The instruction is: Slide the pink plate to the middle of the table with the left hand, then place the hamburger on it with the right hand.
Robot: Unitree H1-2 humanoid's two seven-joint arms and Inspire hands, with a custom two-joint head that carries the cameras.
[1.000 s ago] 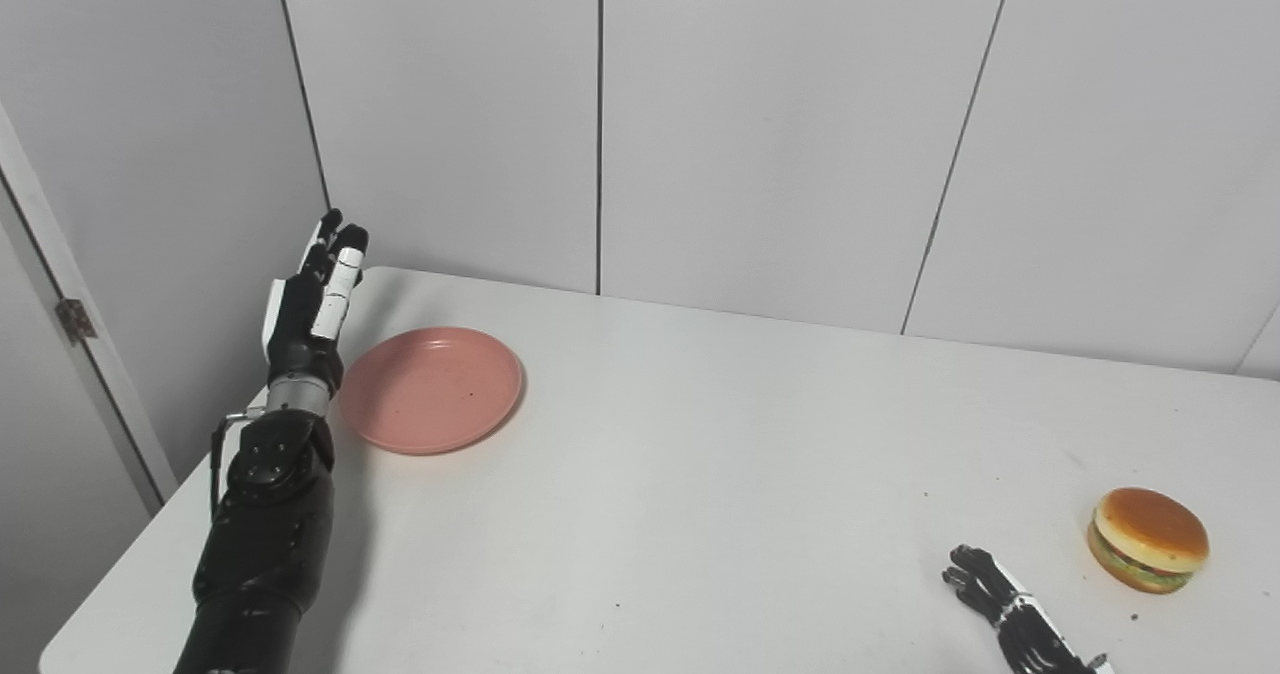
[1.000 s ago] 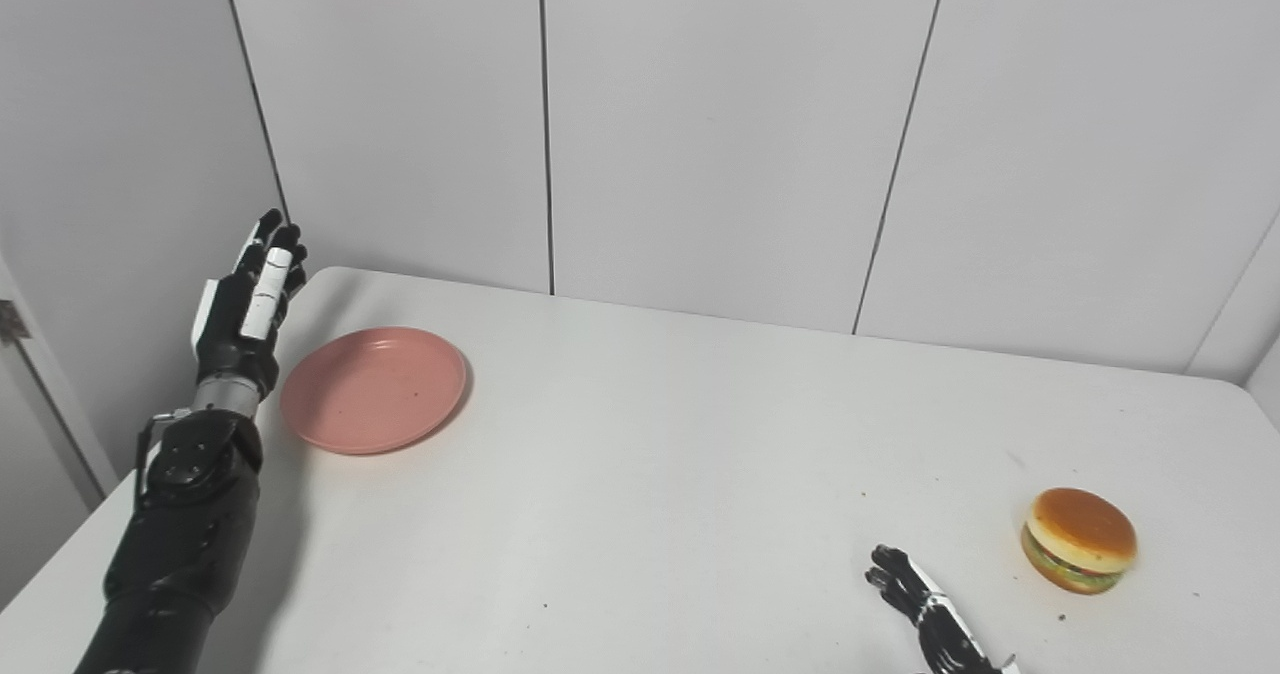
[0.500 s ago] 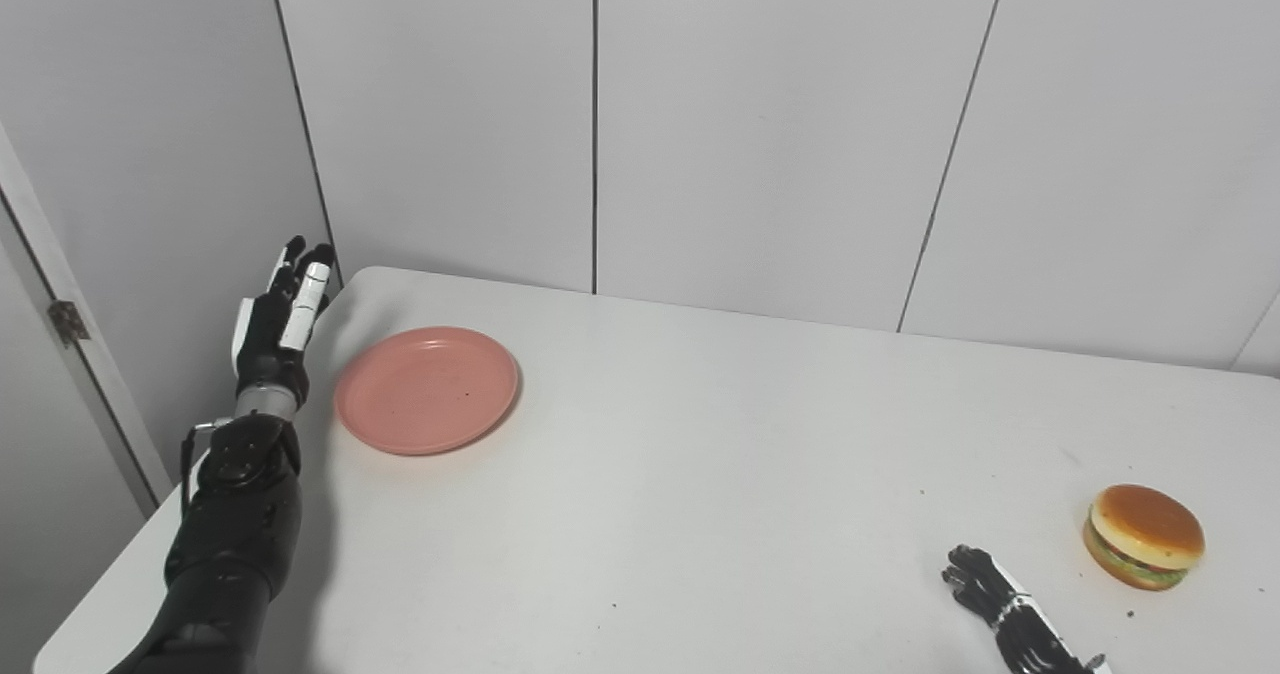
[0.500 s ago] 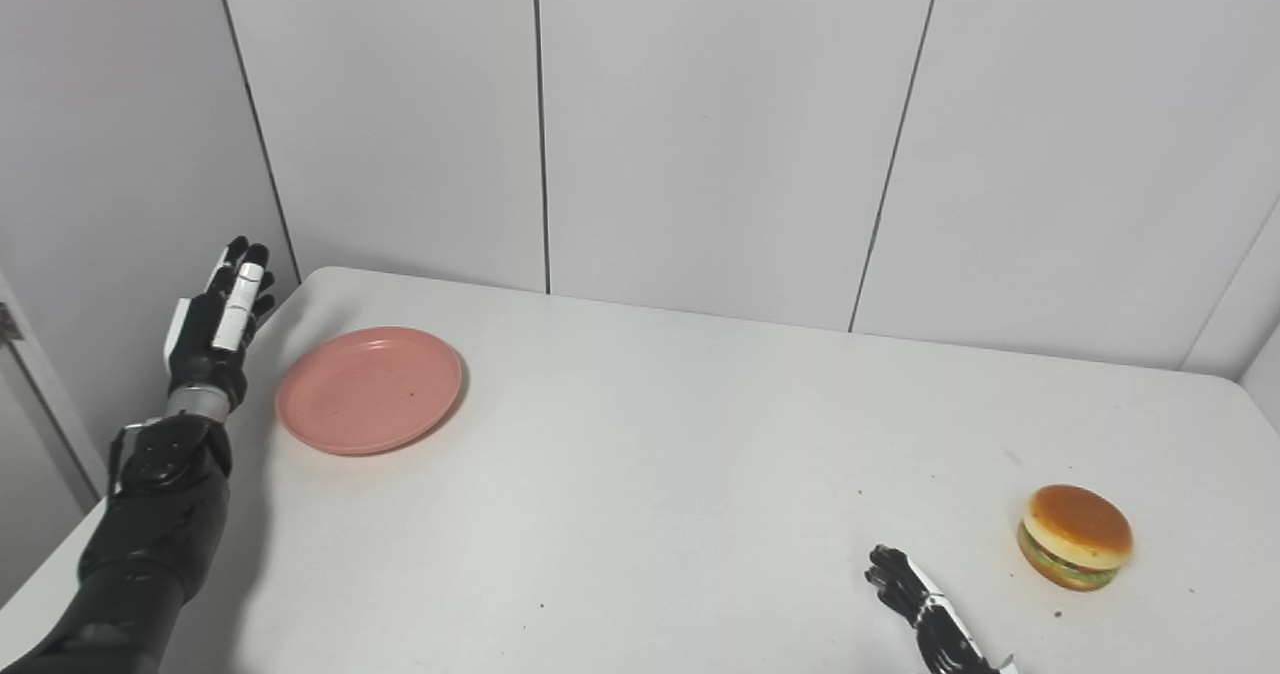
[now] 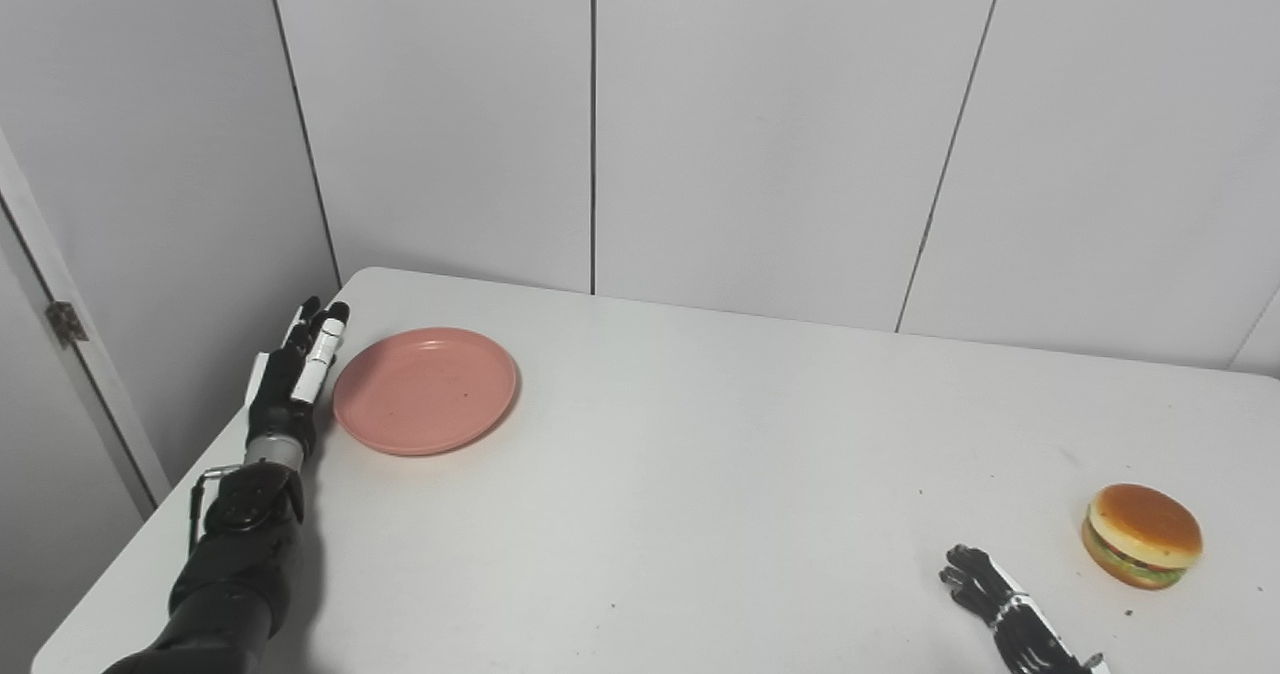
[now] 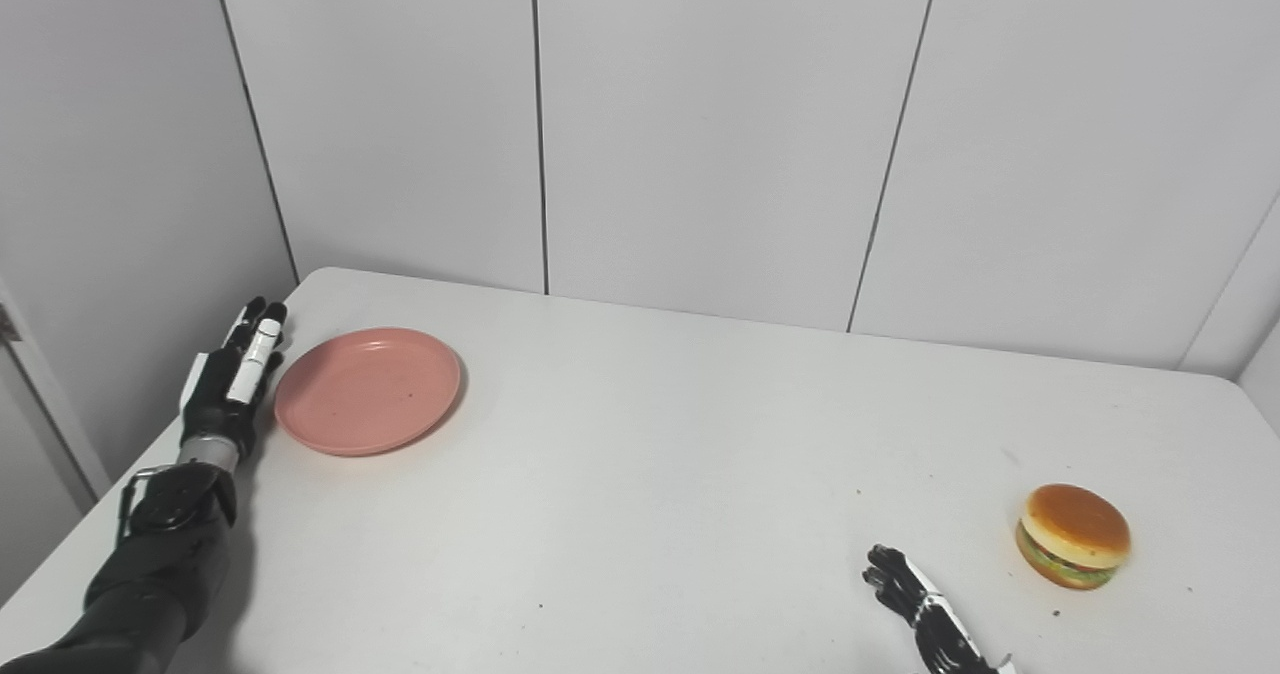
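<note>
In the left eye view the left hand (image 5: 290, 379), fingers straight and empty, stands just beside the pink plate (image 5: 425, 390) near the table's (image 5: 700, 474) far-left corner, a light, stiff, likely slick dish best pushed at its outer rim, while the right eye view shows the hamburger (image 6: 1073, 536) near the right edge, probably light and rigid, graspable across its sides by the empty, spread right hand (image 6: 925, 614).

You see a plain pink round plate (image 5: 425, 390) on a white table (image 5: 700, 474). Your tan-bunned hamburger (image 5: 1142, 535) shows green and red layers; both hands are black with white patches
</note>
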